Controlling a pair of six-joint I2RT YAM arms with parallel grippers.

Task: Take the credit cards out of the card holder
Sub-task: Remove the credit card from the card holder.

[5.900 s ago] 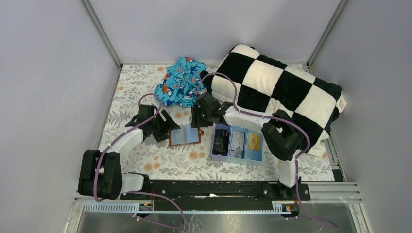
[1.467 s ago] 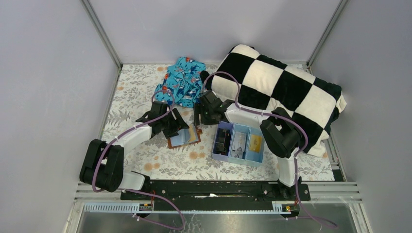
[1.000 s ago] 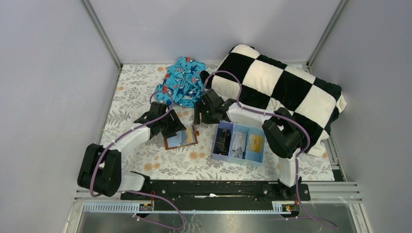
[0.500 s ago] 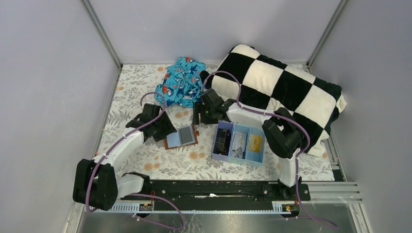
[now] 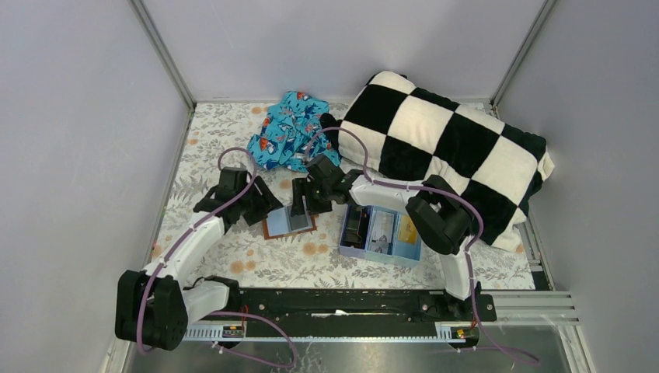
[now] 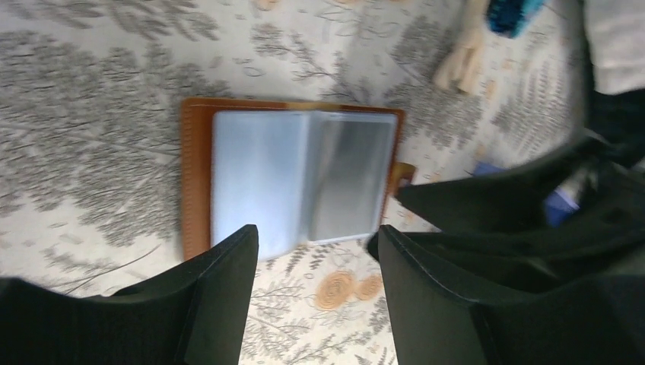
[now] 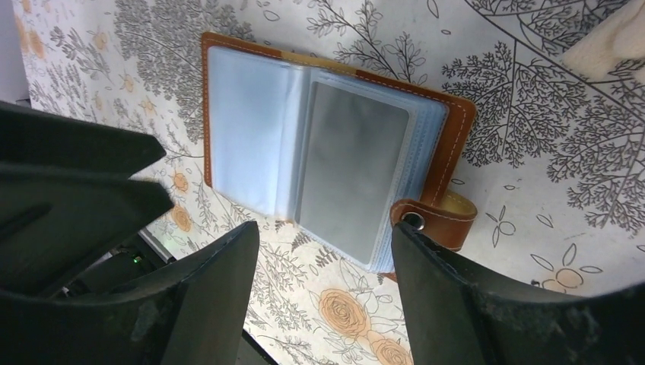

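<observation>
The card holder (image 5: 288,222) lies open on the floral cloth, brown with pale blue sleeves and a clasp tab (image 7: 433,217). A grey credit card (image 7: 351,176) shows through the sleeve on its clasp-side page. The card holder (image 6: 293,179) fills the middle of the left wrist view too. My left gripper (image 5: 259,208) hovers at the holder's left edge, open and empty (image 6: 314,242). Over its far right corner my right gripper (image 5: 301,203) stands open, fingers apart above the clasp-side page (image 7: 323,228), touching nothing. An orange-gold card (image 5: 405,228) lies in the blue tray.
The light blue three-compartment tray (image 5: 379,254) sits right of the holder, with a dark thing (image 5: 356,225) in its left compartment. A crumpled blue patterned cloth (image 5: 289,130) and a black-and-white checked cushion (image 5: 447,148) lie behind. Metal rails border the table.
My left gripper drew back left off the holder, and a sleeve page turned to show the grey card. My right gripper came toward me and left over the holder.
</observation>
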